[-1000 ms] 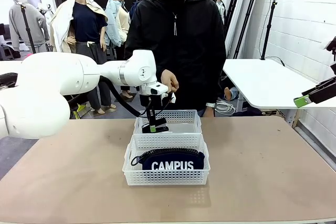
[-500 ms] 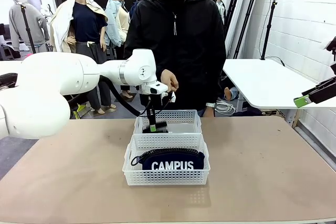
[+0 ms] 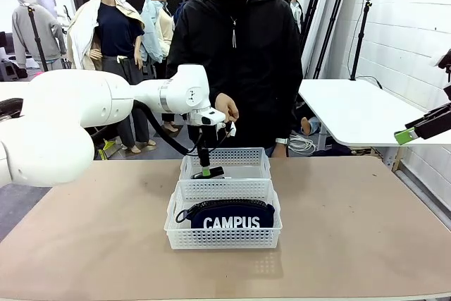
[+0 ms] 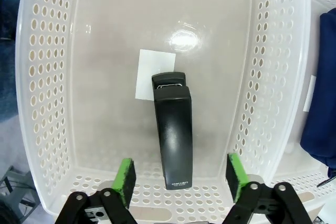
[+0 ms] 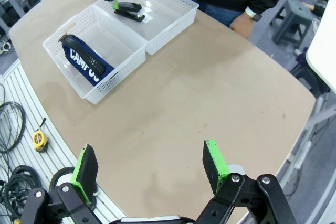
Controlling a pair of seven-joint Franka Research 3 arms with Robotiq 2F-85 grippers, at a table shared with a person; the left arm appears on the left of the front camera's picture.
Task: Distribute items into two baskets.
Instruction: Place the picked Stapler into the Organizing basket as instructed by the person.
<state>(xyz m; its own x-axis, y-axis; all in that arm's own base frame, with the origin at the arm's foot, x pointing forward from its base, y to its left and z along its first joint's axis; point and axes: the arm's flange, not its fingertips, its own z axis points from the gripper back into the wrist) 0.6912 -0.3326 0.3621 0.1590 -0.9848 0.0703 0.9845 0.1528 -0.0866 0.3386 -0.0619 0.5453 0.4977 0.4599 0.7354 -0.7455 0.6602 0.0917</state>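
**Stapler in far basket, pouch in near basket**

My left gripper (image 4: 178, 174) hangs with jaws wide above the black stapler (image 4: 172, 132), which lies flat in the far basket (image 3: 255, 154). The CAMPUS pouch (image 3: 232, 217) rests in the near basket (image 3: 224, 236), touching the far basket. My right gripper (image 5: 150, 168) stands wide, holding nothing.

"campus" on the navy pouch (image 3: 232, 218).

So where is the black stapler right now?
The stapler lies flat on the floor of the far basket, beside a white sticker, just below the left gripper, whose fingers are open.
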